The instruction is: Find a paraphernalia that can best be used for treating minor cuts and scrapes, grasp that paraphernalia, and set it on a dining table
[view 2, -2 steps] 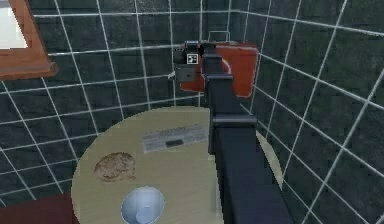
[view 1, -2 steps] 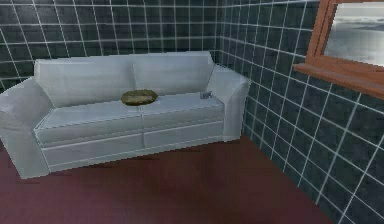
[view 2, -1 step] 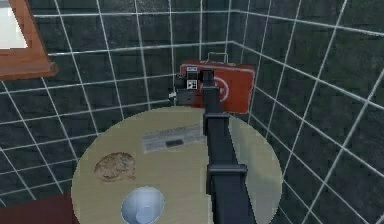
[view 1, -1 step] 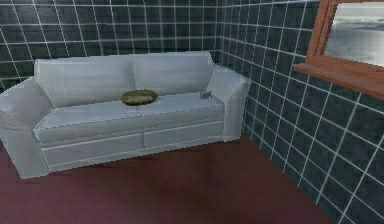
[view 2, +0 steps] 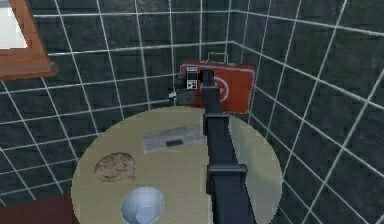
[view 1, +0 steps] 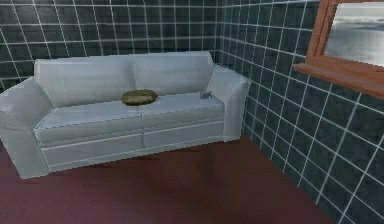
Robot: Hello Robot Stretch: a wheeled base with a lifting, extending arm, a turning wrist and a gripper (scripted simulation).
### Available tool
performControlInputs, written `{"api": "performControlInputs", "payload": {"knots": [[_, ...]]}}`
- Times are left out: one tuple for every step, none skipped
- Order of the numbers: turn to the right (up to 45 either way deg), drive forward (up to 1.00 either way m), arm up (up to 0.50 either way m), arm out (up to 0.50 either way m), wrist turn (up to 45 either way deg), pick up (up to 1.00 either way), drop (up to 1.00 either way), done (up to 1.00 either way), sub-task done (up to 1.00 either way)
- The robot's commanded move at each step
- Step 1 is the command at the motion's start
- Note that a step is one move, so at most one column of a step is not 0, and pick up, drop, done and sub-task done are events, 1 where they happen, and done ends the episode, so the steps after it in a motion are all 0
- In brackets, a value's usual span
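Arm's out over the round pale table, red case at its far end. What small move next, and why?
Probably draw the arm in slightly. The red case with a white round mark shows by the gripper at the round pale table's far rim, against the tiled wall; whether it is held, I cannot tell. Bare tabletop lies nearer, beside the flat grey packet.

Simulated house: the robot's arm, a dark, near-black square bar with a blockier collar toward its 6 o'clock end, narrows toward 12 o'clock. Small white squares printed with black marks sit at its tip, beside the dark-bodied gripper.
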Motion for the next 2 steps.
{"api": "performControlInputs", "payload": {"knots": [[0.0, 0.0, 0.0, 0.0, 0.0, 0.0, 1.0, 0.0, 0.0], [0.0, 0.0, 0.08, 0.0, 0.0, 0.0, 0.0, 0.0, 0.0]]}}
